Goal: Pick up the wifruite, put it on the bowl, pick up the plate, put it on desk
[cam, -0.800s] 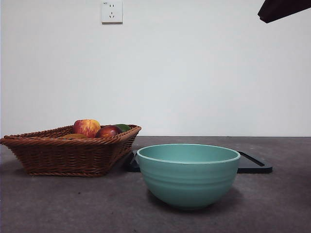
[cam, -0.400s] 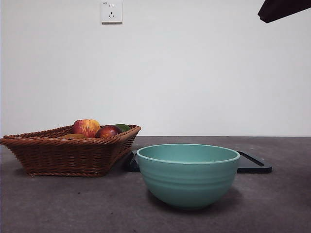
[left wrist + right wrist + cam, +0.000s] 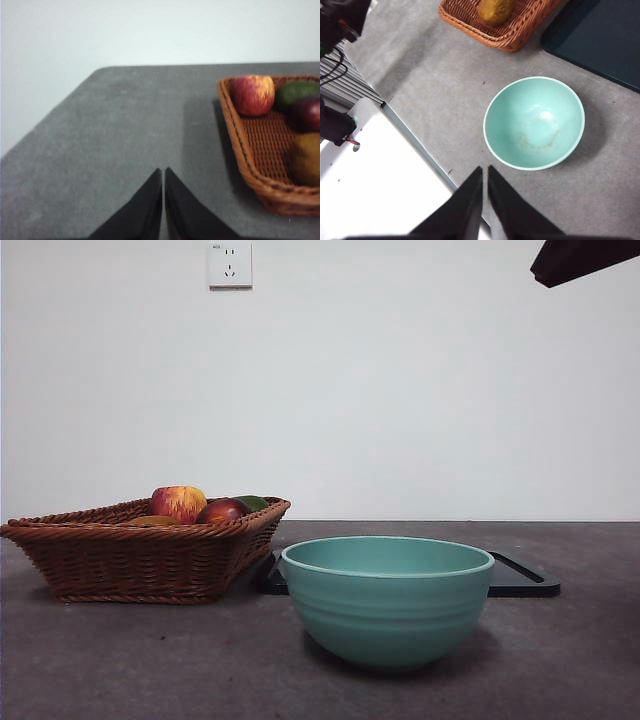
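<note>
The wifruite (image 3: 306,159), olive-brown and oval, lies in a wicker basket (image 3: 240,150) beside my left gripper (image 3: 163,171), which hangs shut and empty over the bare desk (image 3: 110,130). In the front view only its top (image 3: 150,521) shows over the basket rim. It also appears in the right wrist view, wifruite (image 3: 495,10). The teal bowl (image 3: 387,600) stands empty at mid-desk. My right gripper (image 3: 485,169) is high above the desk's edge near the bowl (image 3: 534,122), shut and empty. No plate is in view.
The basket (image 3: 140,560) at left also holds a red-yellow apple (image 3: 179,502), a dark red fruit (image 3: 222,511) and a green fruit (image 3: 253,502). A glossy black tray (image 3: 522,580) lies behind the bowl. A black arm tip (image 3: 580,258) shows at the top right corner.
</note>
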You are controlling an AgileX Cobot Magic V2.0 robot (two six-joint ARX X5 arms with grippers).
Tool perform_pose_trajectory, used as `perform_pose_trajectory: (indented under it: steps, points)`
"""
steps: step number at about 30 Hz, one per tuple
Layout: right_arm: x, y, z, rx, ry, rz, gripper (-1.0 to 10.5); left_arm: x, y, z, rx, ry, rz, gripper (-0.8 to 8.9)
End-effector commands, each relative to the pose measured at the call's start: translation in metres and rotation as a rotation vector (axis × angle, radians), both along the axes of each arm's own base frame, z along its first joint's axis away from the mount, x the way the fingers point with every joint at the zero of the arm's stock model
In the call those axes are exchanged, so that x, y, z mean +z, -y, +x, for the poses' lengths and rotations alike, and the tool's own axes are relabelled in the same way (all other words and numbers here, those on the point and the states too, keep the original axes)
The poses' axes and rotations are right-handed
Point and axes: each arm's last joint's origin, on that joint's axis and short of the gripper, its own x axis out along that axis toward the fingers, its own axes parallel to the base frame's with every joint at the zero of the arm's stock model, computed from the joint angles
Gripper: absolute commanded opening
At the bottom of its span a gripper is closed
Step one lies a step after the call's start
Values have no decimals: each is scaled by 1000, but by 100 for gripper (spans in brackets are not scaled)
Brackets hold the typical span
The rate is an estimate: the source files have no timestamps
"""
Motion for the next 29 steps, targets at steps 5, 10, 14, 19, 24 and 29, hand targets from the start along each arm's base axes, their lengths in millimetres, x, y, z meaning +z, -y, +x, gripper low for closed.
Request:
perform_pose_trajectory:
  steps: [5,10,14,19,24,29]
  points:
    - [5,-2,1,12,24,8,7,-8,-1,2,9,-12,-21,7]
    - [5,-2,1,12,24,8,7,-14,0,1,11,-62,-37,7]
    - [5,-2,1,12,24,8,7,-14,0,1,12,-61,-41,7]
    - [5,-2,1,12,24,8,7,-14,0,1,12,-61,-41,7]
    - [5,-2,1,12,24,8,7,-14,0,1,12,-61,-41,7]
    - [5,-2,1,12,24,8,7,-14,0,1,12,-61,-41,7]
